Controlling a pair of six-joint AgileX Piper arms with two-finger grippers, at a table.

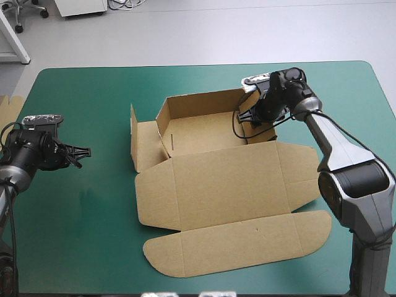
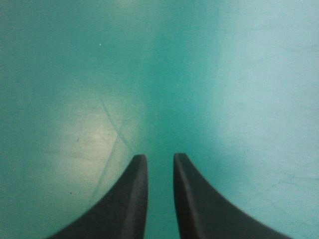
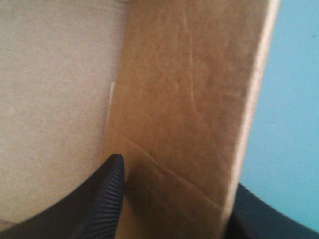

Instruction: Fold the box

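The box (image 1: 216, 167) sits mid-tabletop (image 1: 80, 235), partly built: far and side walls stand, the lid (image 1: 235, 241) lies flat toward the near edge, right jaws straddle its right wall (image 3: 189, 99), and left jaws hover almost closed, empty, at the left.

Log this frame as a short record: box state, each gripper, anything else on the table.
box: brown, part-folded; far wall and left flap raised, lid flat toward the near edge
right gripper: jaws open across the tray's right wall
left gripper: over teal-green cover, left of the box, jaws almost shut, empty
extra board: edge showing at the table's left edge
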